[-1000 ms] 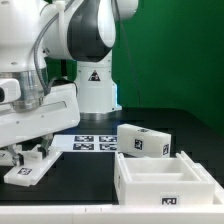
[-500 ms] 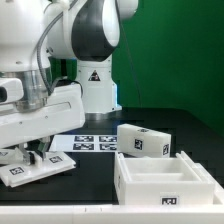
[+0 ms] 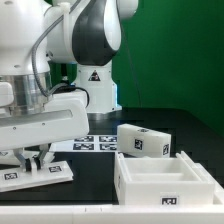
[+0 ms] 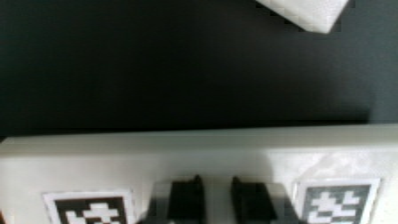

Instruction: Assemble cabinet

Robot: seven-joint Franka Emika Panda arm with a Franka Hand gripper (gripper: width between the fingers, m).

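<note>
My gripper (image 3: 36, 157) is at the exterior view's left, low over the black table, shut on a flat white cabinet panel (image 3: 40, 172) with tags on it. In the wrist view the two dark fingers (image 4: 183, 202) stand close together on the panel (image 4: 196, 155), between two of its tags; the gripper (image 4: 215, 202) pinches a small tab standing up from it. A white open box piece (image 3: 165, 180) sits at the front right. A smaller white box piece (image 3: 144, 142) with tags lies just behind it. A white corner of another piece (image 4: 302, 12) shows in the wrist view.
The marker board (image 3: 93, 143) lies flat behind the middle, in front of the white robot base (image 3: 95, 90). A green wall stands at the back. The arm's body fills the upper left.
The gripper has swung the panel from tilted toward level and closed on it. The box pieces have not moved.
</note>
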